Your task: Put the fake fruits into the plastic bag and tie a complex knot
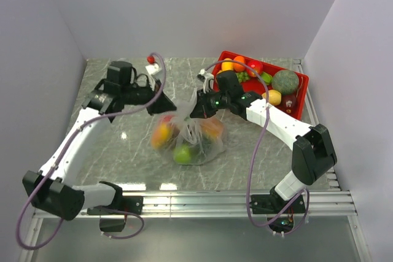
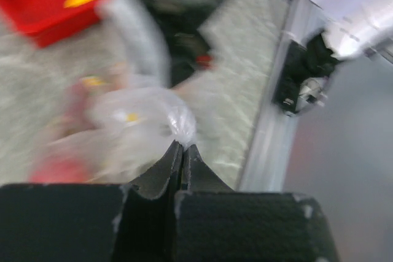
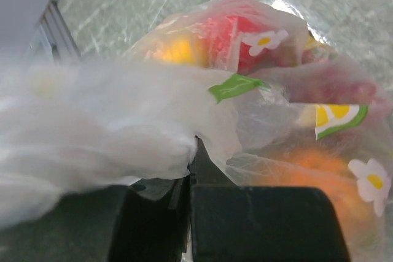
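Observation:
The clear plastic bag (image 1: 189, 136) lies mid-table with orange, red, yellow and green fake fruits (image 1: 182, 153) inside. My left gripper (image 1: 164, 107) is shut on a bunched tail of the bag's film at the bag's upper left; in the left wrist view the film (image 2: 178, 124) sticks out from the closed tips (image 2: 182, 146). My right gripper (image 1: 195, 110) is shut on the bag's film at the upper right; its wrist view shows whitish film (image 3: 110, 127) draped over the closed jaws (image 3: 193, 145), fruits behind. No finished knot shows.
A red tray (image 1: 298, 108) at the back right holds several more fruits, among them a round green one (image 1: 285, 81) and an orange one (image 1: 239, 62). A small red object (image 1: 150, 59) sits at the back. An aluminium rail (image 1: 202, 200) runs along the near edge.

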Robot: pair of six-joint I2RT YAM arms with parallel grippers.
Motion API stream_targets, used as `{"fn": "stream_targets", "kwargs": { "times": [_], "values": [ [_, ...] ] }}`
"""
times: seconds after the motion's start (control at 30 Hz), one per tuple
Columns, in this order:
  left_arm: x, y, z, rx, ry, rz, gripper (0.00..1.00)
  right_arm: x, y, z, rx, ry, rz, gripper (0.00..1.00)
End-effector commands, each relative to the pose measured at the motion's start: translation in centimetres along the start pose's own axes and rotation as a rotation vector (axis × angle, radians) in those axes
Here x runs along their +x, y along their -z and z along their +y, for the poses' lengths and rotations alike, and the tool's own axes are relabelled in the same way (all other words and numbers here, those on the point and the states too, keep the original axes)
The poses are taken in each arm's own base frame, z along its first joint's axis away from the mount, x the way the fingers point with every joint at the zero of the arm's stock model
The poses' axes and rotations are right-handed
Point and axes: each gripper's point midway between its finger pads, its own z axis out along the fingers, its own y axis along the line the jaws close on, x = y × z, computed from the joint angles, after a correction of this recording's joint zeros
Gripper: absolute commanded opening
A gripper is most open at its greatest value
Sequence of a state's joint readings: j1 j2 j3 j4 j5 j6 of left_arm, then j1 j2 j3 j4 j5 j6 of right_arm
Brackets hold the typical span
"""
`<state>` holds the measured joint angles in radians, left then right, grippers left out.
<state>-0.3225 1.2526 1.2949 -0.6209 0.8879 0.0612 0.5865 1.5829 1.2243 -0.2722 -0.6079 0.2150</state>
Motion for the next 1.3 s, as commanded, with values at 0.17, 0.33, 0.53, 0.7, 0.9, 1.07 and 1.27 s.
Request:
{"fn": "stream_targets", "kwargs": {
  "times": [0.17, 0.33, 0.53, 0.7, 0.9, 1.07, 1.27],
  "values": [
    [5.9, -5.9, -5.7, 0.087, 0.066, 0.093, 0.01, -4.0, 0.3, 0.2, 0.071, -0.175, -0.134, 0.0],
    [11.6, -10.4, -2.4, -0.106, 0.106, 0.253, 0.0, -4.5, 0.4, 1.2, 0.036, -0.211, -0.137, 0.0],
    [12.2, -11.4, 4.3, -0.39, 0.166, 0.208, 0.0, -2.7, 1.4, 1.9, 0.01, -0.238, -0.118, 0.0],
    [11.9, -10.8, 8.0, -0.514, 0.209, 0.173, 0.0, -1.1, 1.7, 2.4, -0.018, -0.259, -0.101, 0.0],
    [10.6, -11.4, 8.3, -0.475, 0.249, 0.108, 0.0, -0.4, 0.5, 4.7, -0.124, -0.279, -0.071, 0.0],
    [8.4, -10.0, 9.4, -0.399, 0.373, -0.004, 0.0, 0.1, -0.3, 7.2, -0.207, -0.311, -0.052, 0.0],
    [6.5, -10.2, 5.8, -0.194, 0.404, -0.075, 0.0, 1.2, -1.9, 7.9, -0.243, -0.31, 0.012, 0.0]
  ]
}}
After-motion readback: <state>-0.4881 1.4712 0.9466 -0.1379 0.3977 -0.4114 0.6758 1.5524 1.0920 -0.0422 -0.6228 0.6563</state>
